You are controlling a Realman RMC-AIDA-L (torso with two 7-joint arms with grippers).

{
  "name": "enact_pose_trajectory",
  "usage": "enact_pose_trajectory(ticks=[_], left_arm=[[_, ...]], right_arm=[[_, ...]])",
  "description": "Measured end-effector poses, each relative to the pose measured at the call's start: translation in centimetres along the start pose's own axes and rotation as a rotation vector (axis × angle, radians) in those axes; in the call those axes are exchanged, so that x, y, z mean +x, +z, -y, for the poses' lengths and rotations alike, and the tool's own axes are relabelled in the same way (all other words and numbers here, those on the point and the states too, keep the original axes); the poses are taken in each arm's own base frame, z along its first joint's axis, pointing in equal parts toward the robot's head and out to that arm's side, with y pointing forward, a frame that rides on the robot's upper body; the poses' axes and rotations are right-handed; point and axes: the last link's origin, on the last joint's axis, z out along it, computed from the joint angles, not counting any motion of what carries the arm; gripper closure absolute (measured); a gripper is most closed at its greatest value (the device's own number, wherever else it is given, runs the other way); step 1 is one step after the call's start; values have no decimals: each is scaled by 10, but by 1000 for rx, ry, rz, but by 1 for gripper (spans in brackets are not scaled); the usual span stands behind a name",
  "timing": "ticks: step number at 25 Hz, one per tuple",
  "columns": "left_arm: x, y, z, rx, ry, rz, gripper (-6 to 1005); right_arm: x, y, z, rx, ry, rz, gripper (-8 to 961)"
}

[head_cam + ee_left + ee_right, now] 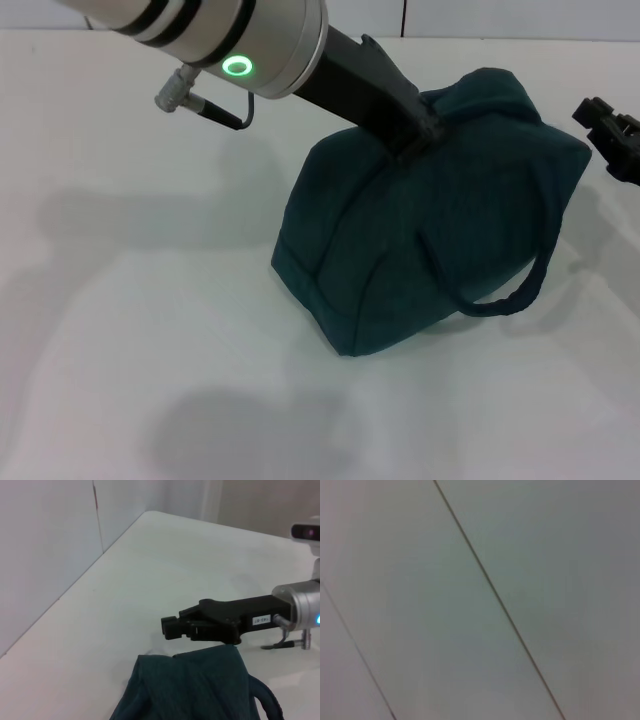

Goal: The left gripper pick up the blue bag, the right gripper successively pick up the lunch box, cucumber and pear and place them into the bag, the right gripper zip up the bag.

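Left tool (415, 135) is clamped on the top fold of the blue bag (420, 225), its black link running down from the silver arm with the green light (237, 67); the fingertips are buried in the fabric in the head view. That view alone shows the whole bag: it stands on the white table (120, 300), leaning, its top seam closed so nothing inside can be seen, one loop handle (500, 295) hanging off the side toward the robot's right.

Nearer the robot than the bag, the table lies bare and white, with only shadows on it. To the bag's left the same bare surface runs out to the picture's edge.

Past the bag's right shoulder, the right tool (610, 128) appears in the head view only as a black tip at the picture's edge, apart from the bag. The left wrist view fills this in: the right tool (169, 625) hangs just beyond the bag's top edge (190, 680), not touching it, its two black fingers drawn together with nothing between them, its silver arm with a blue light (318, 619) behind.

Beyond the bag, that wrist view also shows the table's far edge meeting a pale wall (45, 555). The right wrist view shows only a plain grey surface crossed by thin dark lines (495, 600), and none of the task's things.
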Motion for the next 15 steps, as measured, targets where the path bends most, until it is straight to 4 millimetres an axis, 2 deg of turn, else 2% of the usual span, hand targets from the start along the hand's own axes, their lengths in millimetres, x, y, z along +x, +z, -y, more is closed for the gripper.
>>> enact_pose_trajectory(ticks=[5,11,15], left_arm=[[-1,1,1,5,-7,-8,958],[-2,1,3,12,-16,-15,959],[-3,2,6,18,-26,-15,960]], right_arm=[[-1,-12,-2,-14,-14,34,859],[2,-30,-3,-18,-42,50,672],[5,-41,-1,4,-55,46,509]])
